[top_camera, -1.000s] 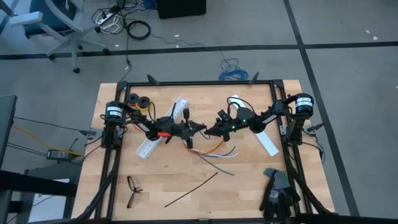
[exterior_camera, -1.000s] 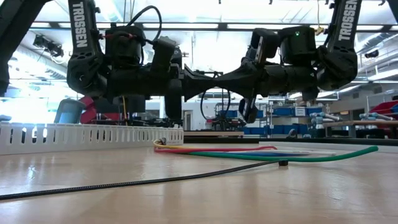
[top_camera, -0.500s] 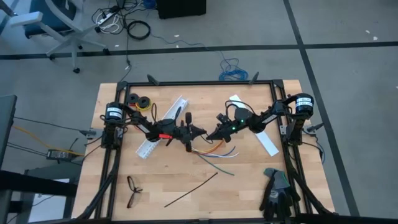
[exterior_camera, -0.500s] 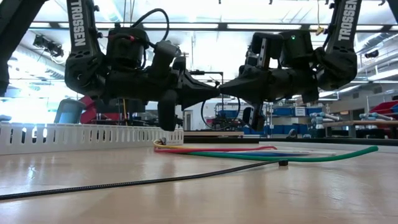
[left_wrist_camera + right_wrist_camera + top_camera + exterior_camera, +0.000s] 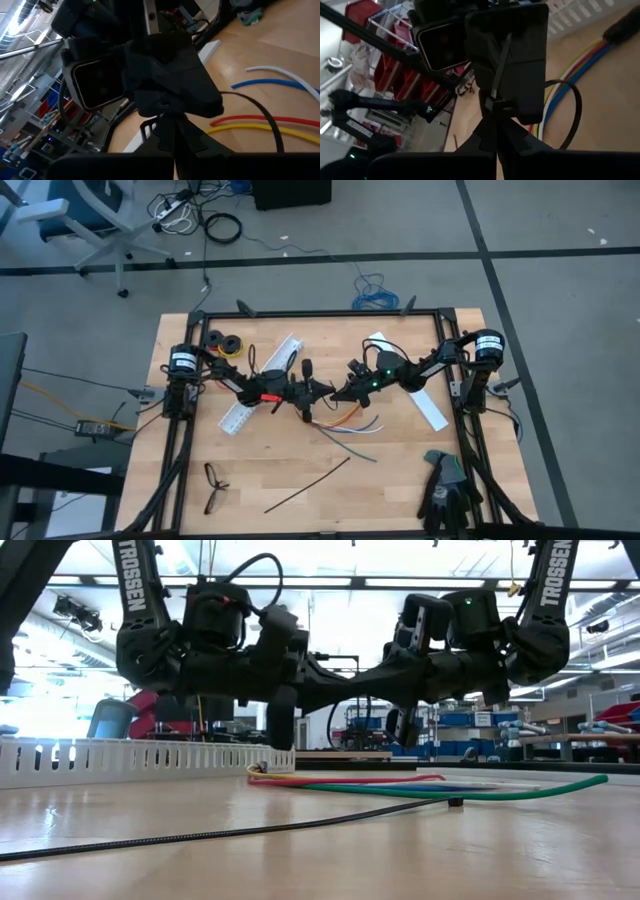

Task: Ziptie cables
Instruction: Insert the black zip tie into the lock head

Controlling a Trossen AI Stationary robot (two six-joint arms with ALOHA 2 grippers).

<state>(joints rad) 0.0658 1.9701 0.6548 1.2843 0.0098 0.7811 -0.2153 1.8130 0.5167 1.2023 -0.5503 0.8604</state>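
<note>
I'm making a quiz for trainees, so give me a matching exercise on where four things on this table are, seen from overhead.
Things:
1. eyeglasses
2. gloves
3. tape rolls
4. cables

Places, in the high view:
A. far left part of the table
B. middle, under the two meeting grippers
C. near left corner
D. near right corner

Pairs: 1-C, 2-D, 3-A, 4-B

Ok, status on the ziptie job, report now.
Left gripper and right gripper shut, tip to tip above mid-table, a looped ziptie between them. Cables loose on the table just below, not yet bundled. Spare ziptie lies nearer the front. Nothing blocking.
</note>
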